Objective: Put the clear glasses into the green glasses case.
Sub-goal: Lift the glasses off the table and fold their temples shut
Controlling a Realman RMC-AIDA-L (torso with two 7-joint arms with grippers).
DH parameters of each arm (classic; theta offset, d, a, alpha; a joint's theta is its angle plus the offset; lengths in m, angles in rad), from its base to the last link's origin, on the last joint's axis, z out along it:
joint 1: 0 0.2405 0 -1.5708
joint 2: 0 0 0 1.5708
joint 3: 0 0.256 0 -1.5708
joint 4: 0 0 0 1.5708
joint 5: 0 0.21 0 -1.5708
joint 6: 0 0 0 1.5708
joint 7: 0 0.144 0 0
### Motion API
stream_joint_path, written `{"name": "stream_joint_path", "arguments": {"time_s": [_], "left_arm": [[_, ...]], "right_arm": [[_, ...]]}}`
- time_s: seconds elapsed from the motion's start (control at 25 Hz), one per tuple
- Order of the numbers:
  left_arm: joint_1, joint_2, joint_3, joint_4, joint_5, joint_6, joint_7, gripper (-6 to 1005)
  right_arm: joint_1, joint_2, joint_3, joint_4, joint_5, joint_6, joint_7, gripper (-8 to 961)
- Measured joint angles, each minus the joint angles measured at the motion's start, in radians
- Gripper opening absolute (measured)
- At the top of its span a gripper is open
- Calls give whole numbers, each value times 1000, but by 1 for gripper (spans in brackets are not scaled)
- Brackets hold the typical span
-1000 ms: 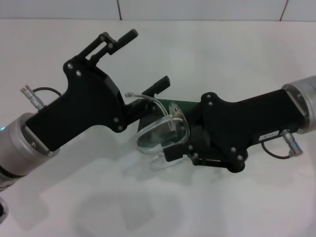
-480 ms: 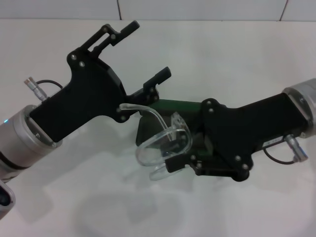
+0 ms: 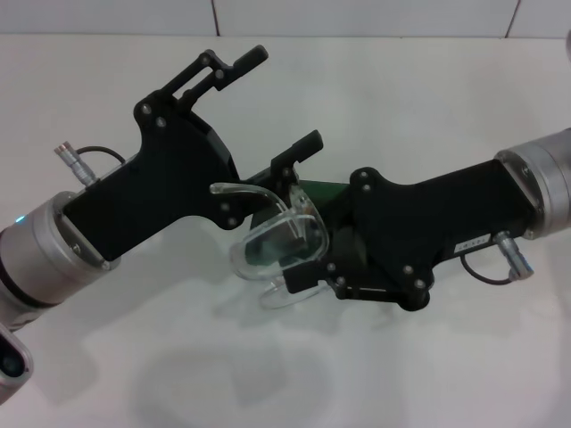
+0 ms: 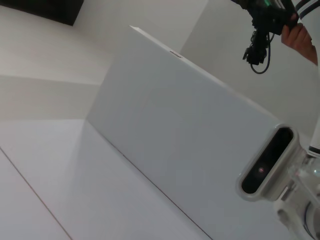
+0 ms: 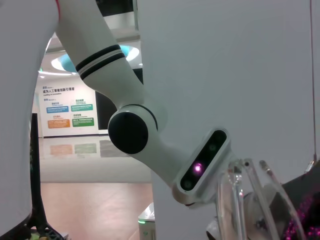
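Note:
In the head view my right gripper point(image 3: 308, 259) is shut on the clear glasses point(image 3: 272, 245) and holds them tilted above the table. One thin clear arm of the glasses sticks out toward the left arm. The green glasses case point(image 3: 314, 190) lies beneath both grippers, and only a small strip of dark green shows. My left gripper point(image 3: 282, 100) is open, fingers wide apart, just behind and left of the glasses with nothing between them. The glasses' clear arms point(image 5: 247, 197) show close up in the right wrist view.
The white table point(image 3: 428, 98) reaches back to a tiled wall. The left wrist view holds white surfaces, a camera housing point(image 4: 265, 162), and a person's hand by some black equipment.
My right gripper has carried the glasses left and slightly up, covering more of the case. The left gripper has shifted a little to the right, still open.

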Motion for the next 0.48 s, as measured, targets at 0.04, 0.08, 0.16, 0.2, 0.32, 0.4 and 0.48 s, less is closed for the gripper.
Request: {"name": "stream_joint_path", "arguments": {"time_s": [0.04,0.08,0.16,0.2,0.32,0.4,0.48], "left_arm": [[0,0,0,0,0,0,0,706],[0,0,0,0,0,0,0,706],[-1,0,0,0,0,0,0,706],[-1,-1,0,0,0,0,0,706],[-1,-1,0,0,-1,0,0,706],[-1,-1,0,0,-1,0,0,706],[-1,-1,0,0,1,2,0,706]], "right_arm": [[1,0,0,0,0,3,0,177],[2,0,0,1,-1,7,1,177],[3,-2,0,1,-1,10,2,178],[3,-2,0,2,-1,11,2,179],[3,-3,0,2,-2,16,2,180],[3,-3,0,2,-2,20,2,181],[2,-3,0,2,-2,22,2,182]]}}
